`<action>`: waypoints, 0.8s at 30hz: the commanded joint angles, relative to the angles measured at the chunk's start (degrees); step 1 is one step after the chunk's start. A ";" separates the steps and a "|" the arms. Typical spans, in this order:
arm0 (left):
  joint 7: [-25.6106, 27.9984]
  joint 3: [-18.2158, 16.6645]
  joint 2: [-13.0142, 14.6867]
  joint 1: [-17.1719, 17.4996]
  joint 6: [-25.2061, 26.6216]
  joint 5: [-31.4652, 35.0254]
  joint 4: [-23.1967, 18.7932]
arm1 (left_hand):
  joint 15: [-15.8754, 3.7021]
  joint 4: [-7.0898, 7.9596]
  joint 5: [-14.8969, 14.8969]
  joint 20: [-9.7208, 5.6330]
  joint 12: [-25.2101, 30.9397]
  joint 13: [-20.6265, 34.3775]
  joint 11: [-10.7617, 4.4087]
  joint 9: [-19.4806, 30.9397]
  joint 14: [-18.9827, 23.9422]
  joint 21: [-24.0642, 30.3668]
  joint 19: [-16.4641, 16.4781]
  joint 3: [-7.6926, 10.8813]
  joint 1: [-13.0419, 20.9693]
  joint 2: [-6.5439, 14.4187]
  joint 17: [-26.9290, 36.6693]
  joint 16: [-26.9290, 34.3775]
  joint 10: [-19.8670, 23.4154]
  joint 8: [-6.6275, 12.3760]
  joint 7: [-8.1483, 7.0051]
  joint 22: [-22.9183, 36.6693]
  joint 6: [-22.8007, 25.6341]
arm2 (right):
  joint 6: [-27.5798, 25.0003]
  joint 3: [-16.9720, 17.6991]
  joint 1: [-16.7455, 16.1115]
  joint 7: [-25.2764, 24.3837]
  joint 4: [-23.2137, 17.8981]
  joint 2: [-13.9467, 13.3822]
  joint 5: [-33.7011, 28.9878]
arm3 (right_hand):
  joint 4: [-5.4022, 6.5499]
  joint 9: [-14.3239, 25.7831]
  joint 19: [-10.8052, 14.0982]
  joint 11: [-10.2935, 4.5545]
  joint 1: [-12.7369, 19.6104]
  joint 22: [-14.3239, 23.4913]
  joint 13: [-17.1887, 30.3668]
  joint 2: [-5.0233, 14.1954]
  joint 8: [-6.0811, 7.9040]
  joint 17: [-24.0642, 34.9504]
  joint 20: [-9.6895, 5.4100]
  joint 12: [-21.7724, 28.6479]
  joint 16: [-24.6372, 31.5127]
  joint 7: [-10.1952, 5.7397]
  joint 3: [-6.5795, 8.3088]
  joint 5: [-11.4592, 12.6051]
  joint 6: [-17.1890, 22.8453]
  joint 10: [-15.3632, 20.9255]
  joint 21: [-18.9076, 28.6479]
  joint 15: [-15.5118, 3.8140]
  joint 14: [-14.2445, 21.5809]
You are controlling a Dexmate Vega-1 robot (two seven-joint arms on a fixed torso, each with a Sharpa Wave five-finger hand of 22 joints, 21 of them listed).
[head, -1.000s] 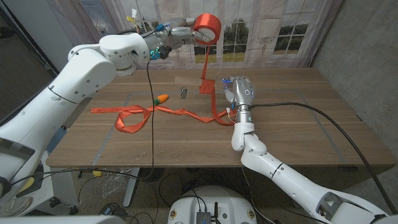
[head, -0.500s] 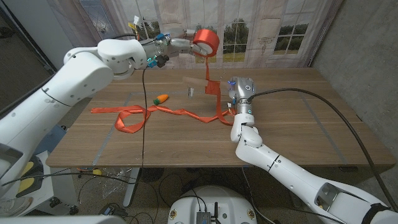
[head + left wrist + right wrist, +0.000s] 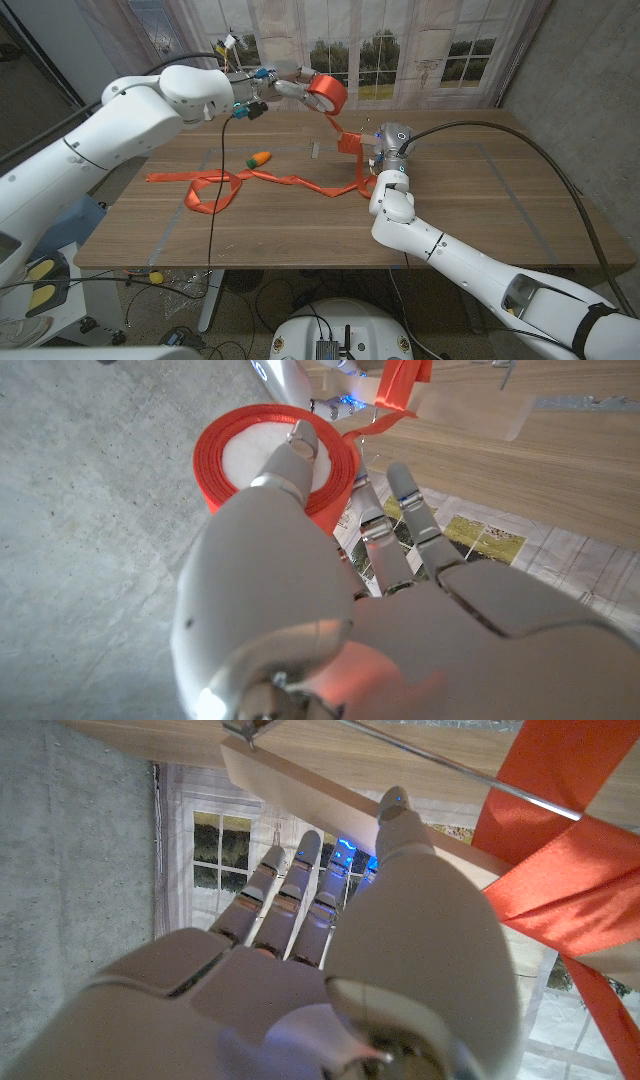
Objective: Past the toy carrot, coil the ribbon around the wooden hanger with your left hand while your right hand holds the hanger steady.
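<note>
My left hand (image 3: 283, 87) is raised over the far side of the table and holds a red ribbon spool (image 3: 327, 93), which also shows past its fingers (image 3: 275, 465). From the spool the ribbon (image 3: 344, 140) drops to the wooden hanger (image 3: 330, 800), where it is wrapped (image 3: 560, 870). My right hand (image 3: 386, 150) grips the hanger's bar, thumb (image 3: 400, 830) over the wood. The hanger's metal hook (image 3: 317, 150) points toward the curtain. The ribbon's loose tail (image 3: 205, 195) lies looped across the table, running past the carrot.
A black cable (image 3: 212, 220) hangs from my left arm down over the table's near left part. Grey tape lines (image 3: 190, 195) mark the wooden table (image 3: 480, 210). A curtain with printed windows (image 3: 400, 50) stands close behind the far edge.
My left hand has brought the spool down and nearer the hanger. The hanger has shifted right toward my right hand and come down toward the table, and the right wrist has turned.
</note>
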 commanded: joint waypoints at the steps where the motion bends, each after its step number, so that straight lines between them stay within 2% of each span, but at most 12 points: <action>1: -6.71 5.42 0.66 -3.01 1.25 10.23 1.57 | -5.67 4.91 -0.31 0.02 9.92 15.38 6.39 -0.06 1.92 0.27 -0.50 4.73 -1.08 1.33 0.12 -0.35 7.52 -0.22 8.37 0.11 8.60 | -13.73 -6.48 8.13 9.28 -0.23 -1.09 5.77 | 0.51 0.69 -1.01 0.03 -0.72 -0.03 0.31 1.52 0.43 0.21 0.04 0.40 0.00 7.40 0.14 0.13 7.66 -0.10 -0.50 -8.68 -0.24; 5: -8.77 8.54 0.70 -4.68 3.05 15.83 1.03 | -5.61 4.99 -0.43 -0.03 9.75 15.32 6.48 -0.13 1.65 0.30 -0.79 4.69 -1.13 1.49 0.03 -0.52 7.31 -0.34 8.27 0.09 8.51 | -16.96 -9.04 11.44 11.80 0.40 -1.40 9.00 | 0.53 0.73 -1.61 0.04 -0.76 -0.09 0.35 1.57 0.39 0.35 0.04 0.32 0.09 7.51 0.15 0.09 7.57 -0.28 -0.80 -8.71 -0.25; 7: -9.88 10.25 0.68 -5.52 4.01 18.98 0.63 | -5.65 4.95 -0.48 -0.01 9.71 15.26 6.47 -0.16 1.47 0.32 -0.85 4.63 -1.13 1.40 0.00 -0.61 7.36 -0.37 8.22 0.08 8.50 | -16.96 -9.14 11.86 14.63 1.08 -1.11 7.62 | 0.58 0.75 -1.69 0.01 -0.84 -0.12 0.37 1.58 0.37 0.41 0.01 0.29 0.15 7.54 0.12 0.05 7.52 -0.34 -0.86 -8.64 -0.19; 16: -14.36 16.74 0.04 -8.01 7.94 33.35 -1.31 | -5.79 5.02 -0.78 -0.40 9.34 14.77 5.98 -0.39 0.98 0.44 -1.19 4.41 -1.19 1.58 -0.04 -0.82 7.38 -0.45 7.90 0.00 8.81 | -16.96 -7.03 11.10 34.61 7.79 3.89 -11.08 | 0.64 0.80 -1.97 0.26 -0.92 -0.21 0.42 1.74 0.41 0.42 0.16 0.25 0.26 7.62 0.23 -0.03 7.62 -0.42 -1.09 -8.51 0.22; 19: -15.40 17.44 -0.66 -7.69 7.96 35.56 -0.70 | -5.78 5.07 -0.87 -0.52 9.33 14.74 5.87 -0.47 0.91 0.48 -1.24 4.35 -1.23 1.66 -0.04 -0.85 7.43 -0.51 7.76 -0.03 8.82 | -16.96 -6.54 11.11 41.53 10.34 5.51 -17.51 | 0.59 0.80 -2.12 0.33 -0.87 -0.23 0.39 1.73 0.38 0.30 0.14 0.26 0.19 7.86 0.31 -0.05 7.58 -0.33 -1.19 -8.49 0.35; 24: -16.52 18.03 -1.87 -6.78 7.91 37.89 0.66 | -5.90 5.02 -1.01 -0.62 9.29 14.71 5.78 -0.60 0.92 0.58 -1.21 4.22 -1.20 1.65 0.00 -0.82 7.49 -0.52 7.75 -0.08 9.00 | -16.96 -5.78 11.12 49.66 13.25 7.37 -25.15 | 0.58 0.85 -2.60 0.48 -0.90 -0.29 0.32 1.76 0.42 0.29 -0.02 0.20 0.39 7.77 0.40 -0.13 7.64 -0.31 -1.47 -8.45 1.00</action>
